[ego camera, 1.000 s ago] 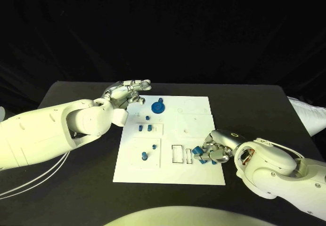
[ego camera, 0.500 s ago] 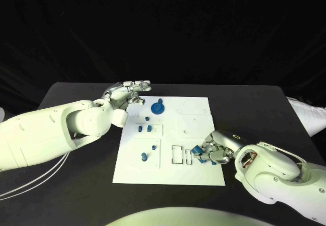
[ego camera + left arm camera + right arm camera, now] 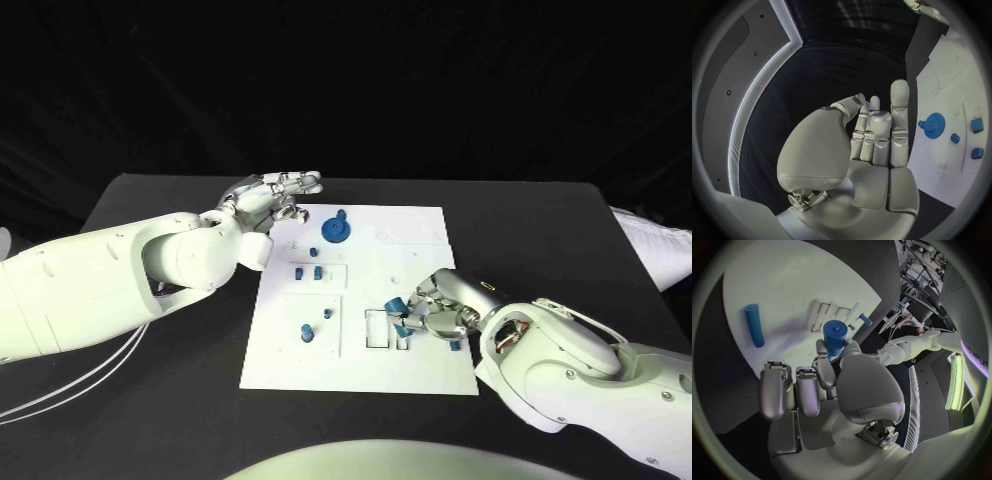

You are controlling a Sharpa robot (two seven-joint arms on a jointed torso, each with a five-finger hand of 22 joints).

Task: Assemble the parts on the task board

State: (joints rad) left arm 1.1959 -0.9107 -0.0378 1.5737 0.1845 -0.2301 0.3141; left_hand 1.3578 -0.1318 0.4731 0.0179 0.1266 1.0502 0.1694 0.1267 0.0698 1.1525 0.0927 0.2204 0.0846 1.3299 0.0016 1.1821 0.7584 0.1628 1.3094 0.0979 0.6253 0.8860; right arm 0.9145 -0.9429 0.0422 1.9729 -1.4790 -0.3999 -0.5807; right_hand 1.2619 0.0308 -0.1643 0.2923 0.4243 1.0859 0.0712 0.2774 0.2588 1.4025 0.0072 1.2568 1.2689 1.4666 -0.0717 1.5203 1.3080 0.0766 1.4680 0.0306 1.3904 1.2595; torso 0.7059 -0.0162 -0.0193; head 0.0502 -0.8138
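Note:
The white task board [image 3: 411, 230] lies mid-table. My right hand [image 3: 437, 315] hovers over its near right part and pinches an upright blue cylinder [image 3: 392, 305] between thumb and finger, close to the rectangular slots [image 3: 378, 329]. The right wrist view shows that cylinder [image 3: 834, 337] in the right hand [image 3: 817, 385], with a second blue cylinder [image 3: 754, 325] standing upright on the board [image 3: 786, 285]. That second cylinder [image 3: 454, 345] stands by the board's right edge. My left hand [image 3: 267, 192] is at the board's far left corner, fingers straight and holding nothing [image 3: 873, 135].
A blue gear [image 3: 335, 230] sits on the board's far part, also seen from the left wrist [image 3: 934, 121]. Small blue pieces [image 3: 307, 270] stand in the left middle panel, and two more [image 3: 306, 331] in the near left panel. Black table surrounds the board.
My right hand has moved left over the board toward the slots, carrying the blue cylinder, and one blue cylinder stays behind near the right edge. The left hand has not moved.

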